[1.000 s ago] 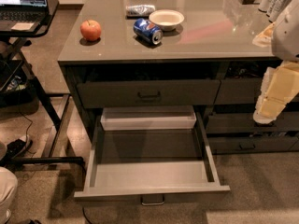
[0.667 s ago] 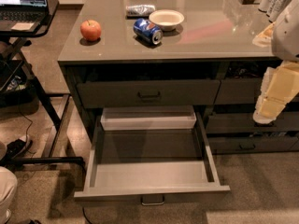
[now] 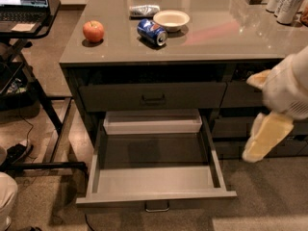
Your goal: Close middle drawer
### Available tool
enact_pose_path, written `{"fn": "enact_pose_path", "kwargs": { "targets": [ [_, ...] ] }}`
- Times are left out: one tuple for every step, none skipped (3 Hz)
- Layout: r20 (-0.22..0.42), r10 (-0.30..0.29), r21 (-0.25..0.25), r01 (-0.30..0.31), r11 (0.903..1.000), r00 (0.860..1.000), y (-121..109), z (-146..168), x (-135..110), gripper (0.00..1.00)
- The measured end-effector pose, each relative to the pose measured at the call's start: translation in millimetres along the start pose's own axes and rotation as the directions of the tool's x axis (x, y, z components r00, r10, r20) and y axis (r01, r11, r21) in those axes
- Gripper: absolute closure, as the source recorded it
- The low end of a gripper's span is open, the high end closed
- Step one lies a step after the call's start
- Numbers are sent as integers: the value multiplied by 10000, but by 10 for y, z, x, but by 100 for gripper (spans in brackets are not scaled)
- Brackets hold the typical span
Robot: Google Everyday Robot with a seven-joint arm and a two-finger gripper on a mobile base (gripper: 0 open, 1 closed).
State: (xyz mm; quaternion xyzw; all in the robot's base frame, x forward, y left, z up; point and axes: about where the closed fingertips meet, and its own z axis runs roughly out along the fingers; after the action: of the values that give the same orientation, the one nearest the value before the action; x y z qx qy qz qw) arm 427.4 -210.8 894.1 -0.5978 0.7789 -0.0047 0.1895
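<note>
You have the middle drawer [image 3: 156, 196] pulled far out toward the near side, under the closed top drawer [image 3: 110, 97]. Its grey box looks bare, and its small handle [image 3: 157, 208] just shows below the front edge. The gripper [image 3: 269, 129] hangs to the right of the drawer, about level with its right wall and apart from it, touching nothing. It is open. In my judgement the closing push is not yet begun, because the gripper is beside the drawer and not in front of it. The first danger is the way around. If you bring the gripper straight to the left, it can hit the right wall or the near right corner of the drawer and shake it sideways. Go first toward the near side, then in front of the panel. The second danger is an off-centre push. Contact close to the right corner may twist the drawer on its runners, so it can jam or stop half open; aim near the handle instead. If the contact is too high, the gripper may slip over the front edge into the box. There is also a pale tray [image 3: 151, 124] at the far end, under the top drawer. I cannot say if it belongs to the drawer or if it could block the last part of the travel, so watch for resistance there. Keep the arm also clear of the counter [image 3: 221, 37] edge.
</note>
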Motion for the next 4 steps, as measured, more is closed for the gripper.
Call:
{"fn": "enact_pose_path", "kwargs": {
  "targets": [
    [531,249,-262,-235,9994,9983,205,657,238,0],
    [996,466,-510,-416,9978,9939,394,1292,442,0],
    [998,466,-511,-416,9978,9939,395,1293,442,0],
    [1279,513,-848,-406,9956,9905,522,1456,496,0]
  ]
}}
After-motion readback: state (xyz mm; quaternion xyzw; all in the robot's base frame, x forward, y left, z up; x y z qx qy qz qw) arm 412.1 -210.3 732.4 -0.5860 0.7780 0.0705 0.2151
